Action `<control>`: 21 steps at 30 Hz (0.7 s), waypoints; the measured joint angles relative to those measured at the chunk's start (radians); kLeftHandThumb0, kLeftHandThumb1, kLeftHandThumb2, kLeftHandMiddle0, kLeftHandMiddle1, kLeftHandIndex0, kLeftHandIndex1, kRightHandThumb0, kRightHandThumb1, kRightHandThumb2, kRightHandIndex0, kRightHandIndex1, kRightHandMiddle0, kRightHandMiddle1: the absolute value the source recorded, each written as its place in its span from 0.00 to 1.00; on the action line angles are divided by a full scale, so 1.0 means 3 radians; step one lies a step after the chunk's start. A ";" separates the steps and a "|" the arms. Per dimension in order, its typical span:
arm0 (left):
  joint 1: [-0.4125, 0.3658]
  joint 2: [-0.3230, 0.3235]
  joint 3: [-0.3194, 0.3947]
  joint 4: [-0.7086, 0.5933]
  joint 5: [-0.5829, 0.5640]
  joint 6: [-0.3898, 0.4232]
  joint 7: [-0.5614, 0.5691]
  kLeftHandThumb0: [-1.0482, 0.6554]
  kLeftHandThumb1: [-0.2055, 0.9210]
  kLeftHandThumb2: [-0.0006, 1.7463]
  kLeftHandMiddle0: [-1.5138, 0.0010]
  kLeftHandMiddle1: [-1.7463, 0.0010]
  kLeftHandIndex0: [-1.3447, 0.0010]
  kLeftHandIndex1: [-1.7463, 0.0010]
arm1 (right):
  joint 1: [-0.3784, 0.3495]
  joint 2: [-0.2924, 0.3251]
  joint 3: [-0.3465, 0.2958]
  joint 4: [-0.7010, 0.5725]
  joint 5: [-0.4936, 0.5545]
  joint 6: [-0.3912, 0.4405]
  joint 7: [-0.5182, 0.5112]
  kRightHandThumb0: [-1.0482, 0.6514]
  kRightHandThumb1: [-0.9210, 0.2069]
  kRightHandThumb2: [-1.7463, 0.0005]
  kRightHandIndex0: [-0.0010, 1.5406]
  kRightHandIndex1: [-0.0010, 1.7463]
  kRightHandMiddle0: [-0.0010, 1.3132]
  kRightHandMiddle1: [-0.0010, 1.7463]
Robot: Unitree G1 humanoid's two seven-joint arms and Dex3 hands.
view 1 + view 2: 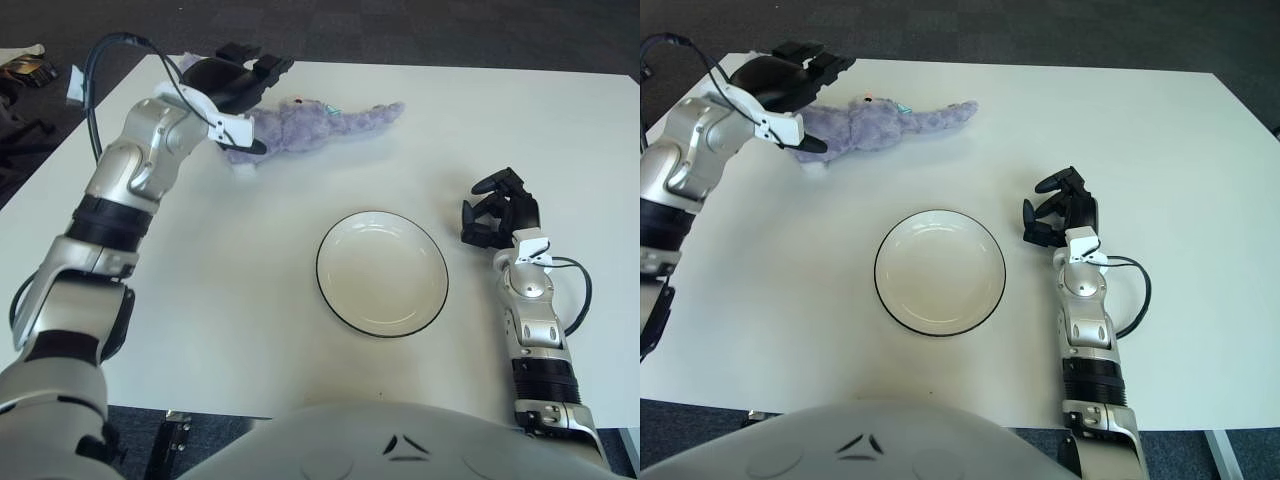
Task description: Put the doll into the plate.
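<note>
Reaching out toward the far left part of the white tabletop (300,420), the robot's left hand (232,82) sits over the left end of the doll (310,122), its dark fingers (270,68) stretched forward and apart, with one lower finger pointing toward the doll's near side; whether any finger actually touches the plush is more than I can make out from here, and nothing looks gripped. The doll is a soft purple plush lying flat on its side along the far edge of the tabletop, its long tail trailing off to the right and a small patch of teal and pink showing on its upper side. A black cable (100,70) loops up from the left wrist and arcs over the silver forearm. Nearer to the robot and toward the middle of the tabletop lies the plate (382,272), a round white dish with a thin dark rim, nothing in it, well apart from the doll. Off to the right of the plate, the right hand (500,212) shows with its black fingers curled in on themselves and holding nothing; its silver forearm runs back toward the robot's body, with a thin black cable bowing out beside the wrist.
</note>
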 measured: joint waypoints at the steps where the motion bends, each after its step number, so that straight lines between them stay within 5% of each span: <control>1: -0.0074 -0.0012 -0.0010 0.0123 -0.0054 -0.0051 -0.0052 0.18 0.50 0.49 0.86 0.81 1.00 0.87 | -0.0001 0.0003 0.0002 -0.0002 0.0000 0.0008 -0.0002 0.61 0.51 0.27 0.38 0.96 0.31 1.00; 7: -0.0267 -0.0075 -0.0058 0.0547 -0.0267 -0.0235 -0.0270 0.15 0.55 0.46 0.87 0.66 1.00 0.87 | -0.0004 0.0018 0.0016 -0.0022 0.0030 0.0040 0.0021 0.61 0.50 0.28 0.38 0.96 0.29 1.00; 16: -0.0405 -0.0304 -0.0128 0.1348 -0.0225 -0.0840 0.0614 0.06 0.92 0.25 0.93 0.70 1.00 0.78 | 0.0003 0.0023 0.0015 -0.0024 0.0042 0.0030 0.0033 0.61 0.49 0.29 0.37 0.96 0.29 1.00; 21: -0.0491 -0.0342 -0.0167 0.1605 -0.0193 -0.1005 0.0875 0.04 0.99 0.25 0.93 0.70 1.00 0.69 | 0.0000 0.0025 0.0016 -0.0025 0.0040 0.0038 0.0031 0.61 0.48 0.29 0.37 0.96 0.28 1.00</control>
